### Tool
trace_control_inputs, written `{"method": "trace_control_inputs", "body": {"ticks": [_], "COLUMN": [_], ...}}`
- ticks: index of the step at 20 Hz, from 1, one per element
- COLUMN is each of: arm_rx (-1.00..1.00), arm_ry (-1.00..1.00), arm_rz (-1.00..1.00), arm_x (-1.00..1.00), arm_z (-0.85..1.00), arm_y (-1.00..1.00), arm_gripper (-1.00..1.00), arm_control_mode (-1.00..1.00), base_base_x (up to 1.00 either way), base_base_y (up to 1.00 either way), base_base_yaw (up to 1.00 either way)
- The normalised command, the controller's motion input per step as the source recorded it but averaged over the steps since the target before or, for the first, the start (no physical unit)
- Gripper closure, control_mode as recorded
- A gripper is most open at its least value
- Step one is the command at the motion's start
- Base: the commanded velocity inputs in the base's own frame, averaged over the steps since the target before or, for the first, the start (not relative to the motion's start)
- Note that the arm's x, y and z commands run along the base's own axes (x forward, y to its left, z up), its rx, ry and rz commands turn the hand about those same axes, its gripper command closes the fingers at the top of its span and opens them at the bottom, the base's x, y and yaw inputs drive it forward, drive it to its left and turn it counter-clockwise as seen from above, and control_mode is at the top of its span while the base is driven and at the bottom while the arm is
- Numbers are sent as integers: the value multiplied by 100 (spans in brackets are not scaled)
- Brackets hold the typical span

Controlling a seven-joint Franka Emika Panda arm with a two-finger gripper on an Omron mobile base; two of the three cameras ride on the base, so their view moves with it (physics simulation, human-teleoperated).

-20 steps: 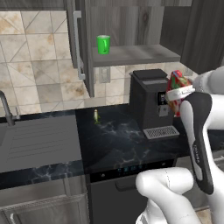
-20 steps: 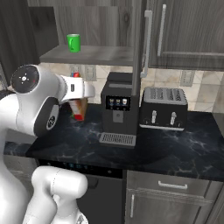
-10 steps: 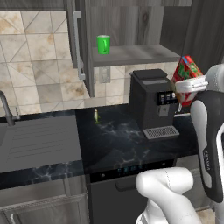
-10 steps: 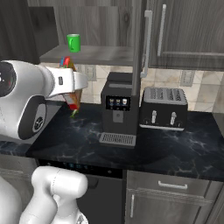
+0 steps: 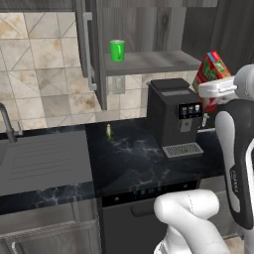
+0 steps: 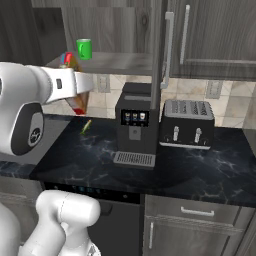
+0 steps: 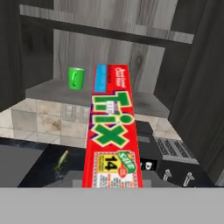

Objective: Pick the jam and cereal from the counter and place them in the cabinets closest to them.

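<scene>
Cereal [image 7: 113, 131]: one box; green cup [image 7: 75, 78]: one

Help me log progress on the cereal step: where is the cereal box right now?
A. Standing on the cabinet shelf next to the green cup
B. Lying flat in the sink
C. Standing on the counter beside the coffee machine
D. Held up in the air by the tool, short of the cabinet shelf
D: the cereal box is in the tool's grip above the counter, clear of the shelf.
</scene>
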Motion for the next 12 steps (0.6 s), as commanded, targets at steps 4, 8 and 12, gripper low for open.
{"method": "trace_control_inputs", "body": {"ticks": [4, 8, 12], "arm_rx": [0, 1, 1], "arm_ry": [-15, -15, -13], "arm_rz": [0, 0, 0], "arm_x": [-10, -12, -6], "arm_z": [16, 24, 24], "arm_y": [0, 0, 2], "arm_gripper": [100, 100, 100], "arm_control_mode": [-100, -100, -100], "base_base_x": [0, 0, 0], "base_base_y": [0, 0, 0], "base_base_yaw": [0, 0, 0]}}
